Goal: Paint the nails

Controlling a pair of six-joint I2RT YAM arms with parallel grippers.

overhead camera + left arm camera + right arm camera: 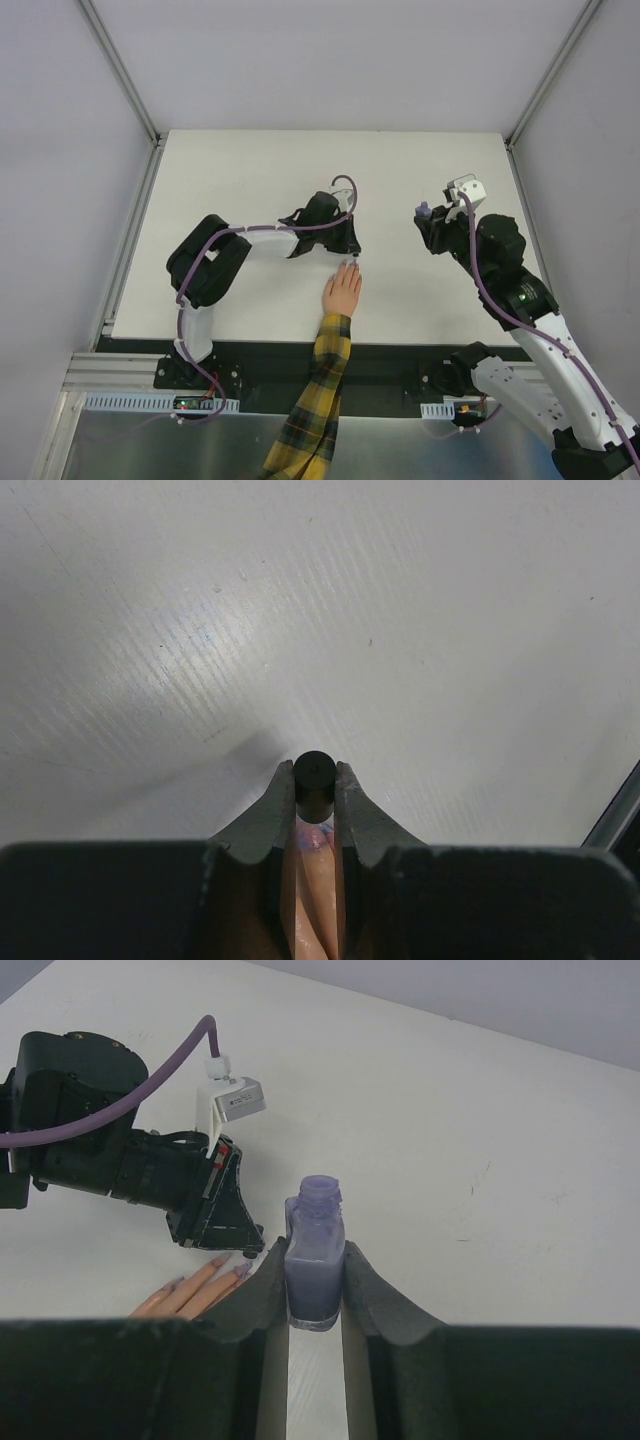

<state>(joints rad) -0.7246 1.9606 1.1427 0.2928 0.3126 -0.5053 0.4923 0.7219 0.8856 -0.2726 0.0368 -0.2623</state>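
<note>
Clamping the black brush cap (314,768) in my left claw (314,780), I hold it over the fingertips of the hand (342,292), which lies flat by the near edge of the table (250,180). The nails (236,1271) I can see look lilac; the thumb's is hidden, so I judge painting well along. My right claw (315,1290) grips the open purple bottle (314,1250) toward the right edge.

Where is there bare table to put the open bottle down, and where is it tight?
The far strip of the table, behind both grippers, is bare, as is the patch between the hand and the right arm. Crowded at the nails, under the left gripper and its black cap; the right gripper holds the bottle.
</note>
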